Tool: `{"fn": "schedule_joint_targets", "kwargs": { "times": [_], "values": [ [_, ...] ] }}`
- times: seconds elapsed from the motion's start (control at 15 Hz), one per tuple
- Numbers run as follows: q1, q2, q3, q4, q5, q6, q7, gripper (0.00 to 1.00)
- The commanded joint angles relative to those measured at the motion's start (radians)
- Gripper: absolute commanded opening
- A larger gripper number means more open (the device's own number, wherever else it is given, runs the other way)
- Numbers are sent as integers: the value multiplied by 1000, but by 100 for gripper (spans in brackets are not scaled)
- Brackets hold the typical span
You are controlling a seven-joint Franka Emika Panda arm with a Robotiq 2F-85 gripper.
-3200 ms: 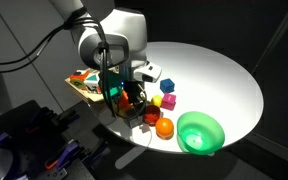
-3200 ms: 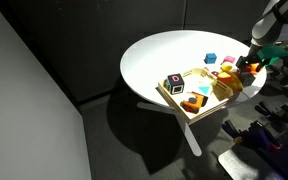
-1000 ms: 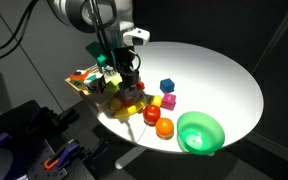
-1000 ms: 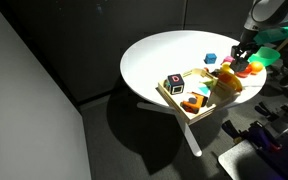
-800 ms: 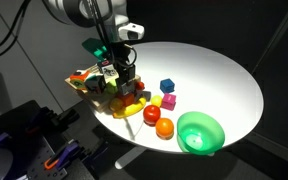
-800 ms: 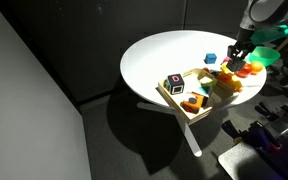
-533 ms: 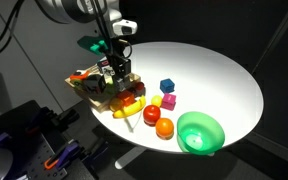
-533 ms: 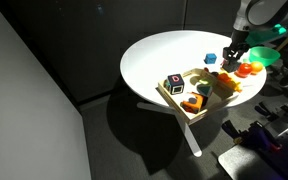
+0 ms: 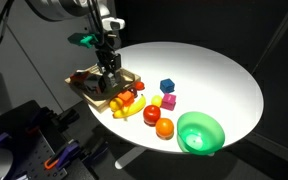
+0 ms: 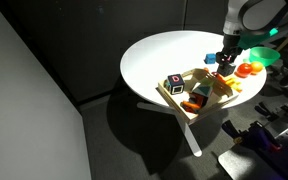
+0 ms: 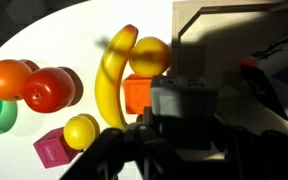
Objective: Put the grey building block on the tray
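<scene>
The grey building block (image 11: 184,100) fills the middle of the wrist view, gripped between my dark fingers, so my gripper (image 11: 184,112) is shut on it. In both exterior views the gripper (image 9: 110,76) (image 10: 224,62) hangs over the light-wood tray (image 9: 84,90) (image 10: 180,100), at the tray's end nearest the fruit. The block itself can just be made out in the exterior views. In the wrist view the tray's rim (image 11: 224,10) lies at the upper right, its floor in shadow.
On the round white table lie a banana (image 11: 114,75), an orange block (image 11: 139,93), a yellow ball (image 11: 81,130), a pink block (image 11: 52,150), a red fruit (image 9: 151,116), an orange fruit (image 9: 165,128), a blue cube (image 9: 167,86) and a green bowl (image 9: 201,132). Several toys sit in the tray, among them a black cube (image 10: 174,83).
The gripper has shut on the grey block, lifted it and carried it across to above the tray.
</scene>
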Motion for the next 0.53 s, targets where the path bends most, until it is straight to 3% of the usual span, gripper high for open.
{"fn": "schedule_joint_targets", "kwargs": {
  "times": [0.0, 0.47],
  "values": [
    [15, 3, 23, 38, -23, -46, 45, 30],
    [36, 73, 43, 131, -9, -65, 85, 30]
  ]
}}
